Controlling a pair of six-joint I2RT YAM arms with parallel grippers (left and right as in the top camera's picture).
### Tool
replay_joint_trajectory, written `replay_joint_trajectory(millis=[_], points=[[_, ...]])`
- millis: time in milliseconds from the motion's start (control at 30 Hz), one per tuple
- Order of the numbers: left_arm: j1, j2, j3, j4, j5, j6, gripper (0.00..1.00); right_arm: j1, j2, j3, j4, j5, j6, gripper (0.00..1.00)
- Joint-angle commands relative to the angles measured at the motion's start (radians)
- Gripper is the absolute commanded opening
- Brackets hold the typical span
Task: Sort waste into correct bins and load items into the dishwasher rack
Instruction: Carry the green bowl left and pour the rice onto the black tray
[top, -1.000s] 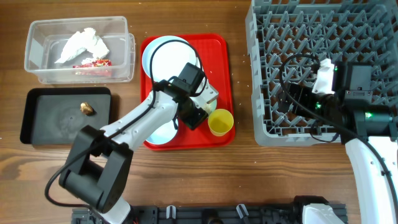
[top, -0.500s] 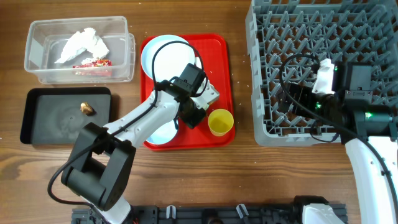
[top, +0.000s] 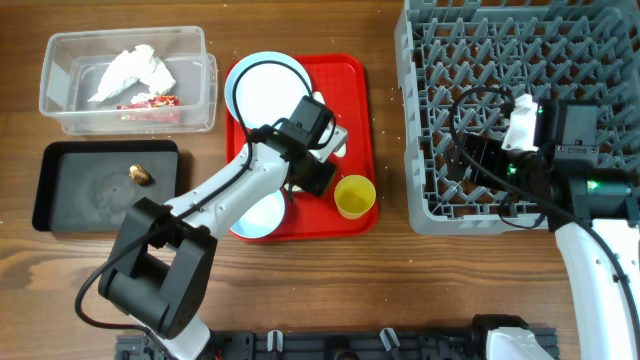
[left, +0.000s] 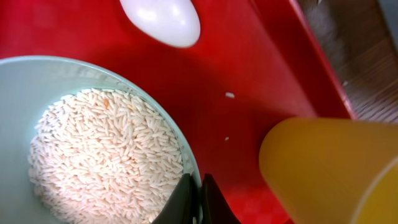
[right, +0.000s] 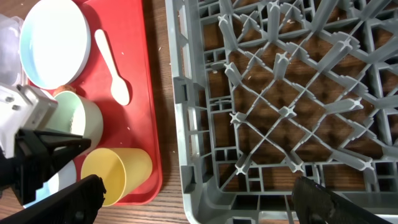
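A pale green bowl (left: 93, 81) full of white rice grains (left: 99, 155) sits on the red tray (left: 236, 68). My left gripper (left: 198, 200) is shut on the bowl's right rim, one finger inside and one outside. In the overhead view this gripper (top: 315, 172) covers the bowl. Close by are a yellow cup (top: 354, 196), a white spoon (left: 161, 18), a light blue plate (top: 262, 95) and a light blue bowl (top: 255, 212). My right gripper (right: 202, 199) hangs open over the front left corner of the grey dishwasher rack (top: 520, 100), holding nothing.
At the back left a clear tub (top: 195, 80) holds a crumpled tissue (top: 130, 70) and a red wrapper (top: 150, 102). In front of it, a black tray (top: 90, 200) holds a small brown lump (top: 139, 175). A few rice grains (left: 230, 95) lie on the red tray.
My left gripper's jaws have closed onto the green bowl's rim, and the wrist has shifted slightly toward the back of the tray. The right arm has not moved.
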Motion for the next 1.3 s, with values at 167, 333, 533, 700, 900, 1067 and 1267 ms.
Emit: replay_joint_trajectory(millis=[167,333,533,700,900,1067,1267], points=[[0.034,-0.066,0.184,-0.026,0.102,-0.072,0.04,-0.002,0.009,0.007,0.003,-0.008,0.004,1.00],[0.142,-0.127,0.216,-0.065,0.135,-0.158,0.04,-0.002,0.009,0.007,0.004,-0.005,0.004,1.00],[0.346,-0.205,0.216,-0.178,0.175,-0.183,0.04,-0.002,0.009,0.007,0.007,-0.005,0.004,1.00],[0.546,-0.238,0.216,-0.315,0.175,-0.171,0.04,-0.002,0.009,0.007,0.004,-0.005,0.005,1.00],[0.778,-0.237,0.215,-0.379,0.277,-0.088,0.04,-0.002,0.009,0.007,0.003,-0.005,0.005,1.00],[0.964,-0.212,0.214,-0.377,0.530,-0.003,0.04,-0.002,0.011,0.007,0.006,-0.006,0.005,1.00],[1.144,-0.124,0.214,-0.383,0.852,0.066,0.04,-0.002,0.011,0.007,-0.001,-0.006,0.005,1.00]])
